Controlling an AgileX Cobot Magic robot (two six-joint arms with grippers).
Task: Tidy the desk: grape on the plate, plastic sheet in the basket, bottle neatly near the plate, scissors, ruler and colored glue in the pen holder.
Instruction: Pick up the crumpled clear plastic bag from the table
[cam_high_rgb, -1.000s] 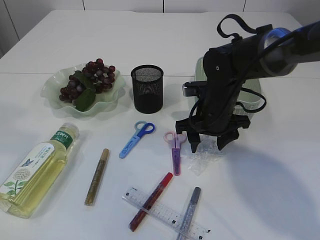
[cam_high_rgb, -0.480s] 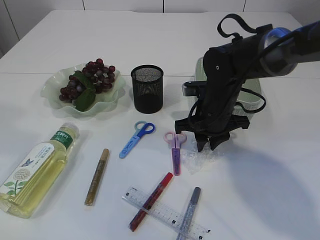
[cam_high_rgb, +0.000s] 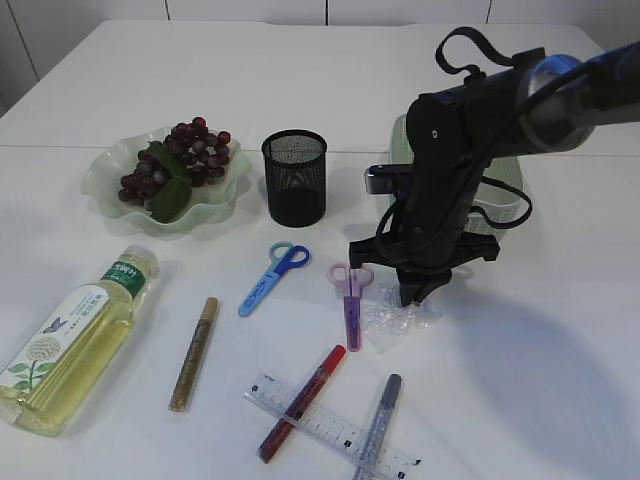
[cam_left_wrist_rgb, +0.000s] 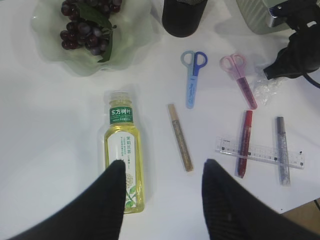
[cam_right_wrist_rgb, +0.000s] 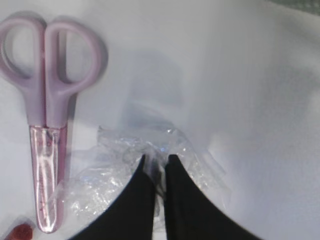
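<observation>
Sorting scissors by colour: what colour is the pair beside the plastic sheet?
Pale pink-purple scissors, clearest in the right wrist view.

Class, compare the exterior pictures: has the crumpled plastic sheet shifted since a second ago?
Yes. The plastic sheet has bunched up and drawn leftward toward the pink scissors, which lie unmoved, as the right hand shut on it.

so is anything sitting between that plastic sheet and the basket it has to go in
Nothing visible does. The right hand is pinched on the plastic sheet, and the basket lies just behind it, with only bare table between. The purple scissors lie off to the side.

White tabletop (cam_high_rgb: 560, 380), bare patches.
</observation>
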